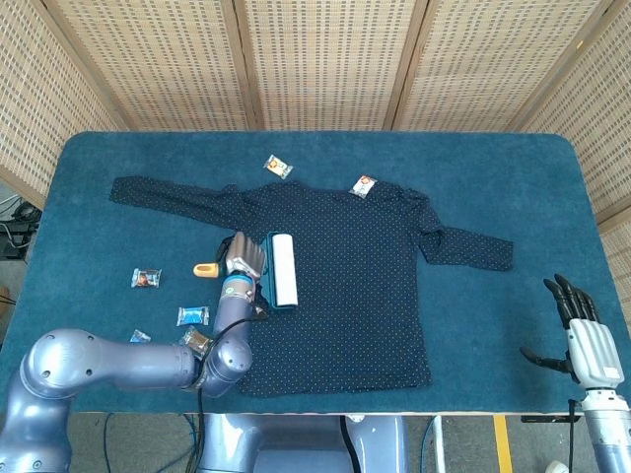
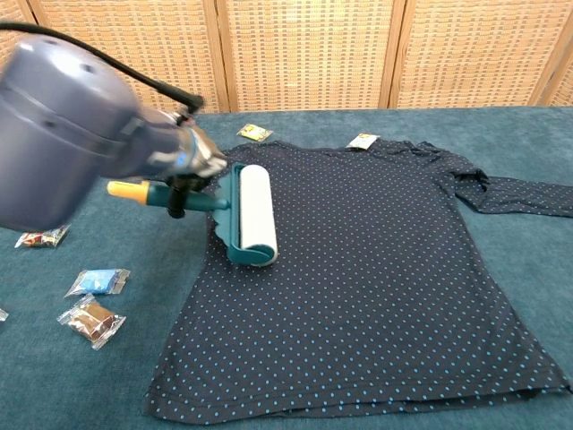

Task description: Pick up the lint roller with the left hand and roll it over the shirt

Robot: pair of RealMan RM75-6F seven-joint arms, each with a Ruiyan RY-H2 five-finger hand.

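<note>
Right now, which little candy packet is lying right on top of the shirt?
The white candy packet by the collar of the shirt seems to lie on the cloth. The others, like the blue packet and the packet farther up, lie on the bare table.
</note>
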